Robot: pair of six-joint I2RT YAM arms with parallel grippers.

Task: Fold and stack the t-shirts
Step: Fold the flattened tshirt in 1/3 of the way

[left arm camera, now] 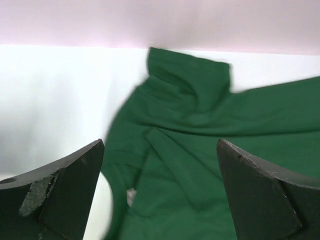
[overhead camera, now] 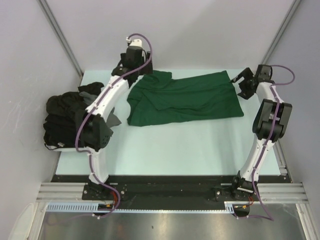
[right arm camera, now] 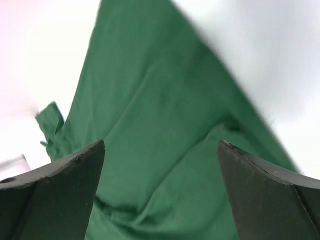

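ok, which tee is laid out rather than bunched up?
The green t-shirt, spread out in the middle; the dark t-shirts are bunched in a heap on the left side.

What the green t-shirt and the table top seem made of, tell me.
Green t-shirt: soft matte knit cloth, probably cotton; it lies limp in creases and folds.
Table top: hard, smooth, pale mint sheet, perhaps laminate or plastic; flat and even, the exact material unclear.
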